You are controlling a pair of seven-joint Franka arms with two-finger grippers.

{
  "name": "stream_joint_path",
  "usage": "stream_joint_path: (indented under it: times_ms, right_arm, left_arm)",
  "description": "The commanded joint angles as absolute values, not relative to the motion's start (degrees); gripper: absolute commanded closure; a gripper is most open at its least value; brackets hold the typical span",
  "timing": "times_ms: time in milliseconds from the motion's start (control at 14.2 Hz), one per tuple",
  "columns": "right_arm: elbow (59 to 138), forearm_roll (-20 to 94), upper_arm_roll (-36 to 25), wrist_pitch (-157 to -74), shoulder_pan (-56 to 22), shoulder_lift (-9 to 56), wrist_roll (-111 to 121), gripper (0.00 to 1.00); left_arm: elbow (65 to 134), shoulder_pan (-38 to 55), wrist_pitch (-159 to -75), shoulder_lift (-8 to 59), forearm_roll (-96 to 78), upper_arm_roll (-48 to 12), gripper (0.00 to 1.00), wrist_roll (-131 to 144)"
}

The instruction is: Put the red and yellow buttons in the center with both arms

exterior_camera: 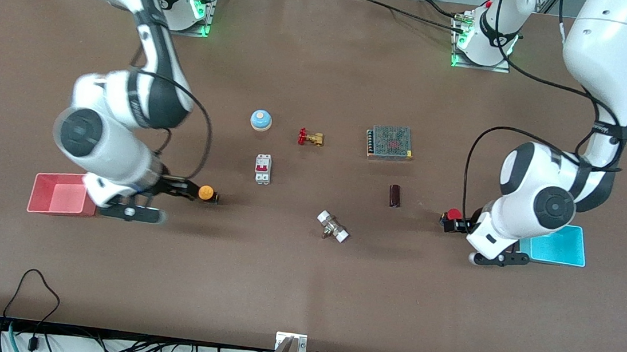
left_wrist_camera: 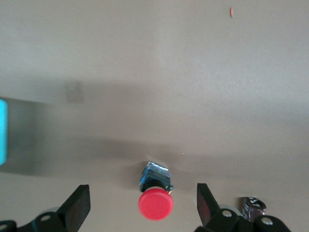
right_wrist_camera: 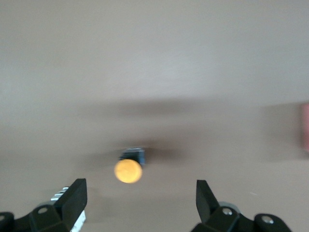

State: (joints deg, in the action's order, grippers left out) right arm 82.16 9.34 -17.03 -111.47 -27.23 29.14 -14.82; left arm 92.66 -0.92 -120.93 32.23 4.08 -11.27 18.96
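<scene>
The yellow button [exterior_camera: 206, 192] lies on the brown tabletop [exterior_camera: 303, 278] beside the pink bin, toward the right arm's end. My right gripper [exterior_camera: 181, 189] is open and empty, well above the table. In the right wrist view the button [right_wrist_camera: 128, 170] lies just ahead of the open gripper [right_wrist_camera: 140, 187], nearer one finger. The red button [exterior_camera: 451, 214] lies beside the cyan bin, toward the left arm's end. My left gripper [exterior_camera: 463, 225] is open and empty above it. In the left wrist view the button [left_wrist_camera: 155, 203] sits midway between the fingers of the open gripper [left_wrist_camera: 143, 192].
A pink bin [exterior_camera: 58, 193] and a cyan bin [exterior_camera: 557, 245] stand at the table's two ends. In the middle lie a blue bell [exterior_camera: 261, 119], a brass valve [exterior_camera: 310, 138], a circuit breaker [exterior_camera: 263, 168], a meshed power supply [exterior_camera: 390, 142], a dark cylinder [exterior_camera: 395, 196] and a white-capped fitting [exterior_camera: 333, 227].
</scene>
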Motion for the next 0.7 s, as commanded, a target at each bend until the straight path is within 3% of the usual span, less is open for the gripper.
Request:
stream_joint_path:
  times_ms: [0,423,634]
  right_arm:
    - [84.02,10.46,-22.22,-107.86,-27.33,24.62,-13.10,0.00]
    - [79.37,9.58,-29.26,-92.22,-27.51,20.39,-3.80,0.00]
    - [76.47,9.84,-33.12,-88.51,-27.42,20.04,3.41,0.00]
  left_arm:
    - [93.43,-3.07,-115.68,26.47,4.66,-11.25,0.01,17.15]
    - [93.52,-6.32,-107.24,18.03,4.75,-11.25,0.00,10.65]
    - [93.52,-7.99,-103.20,13.72,4.48,-11.34,0.00,6.43]
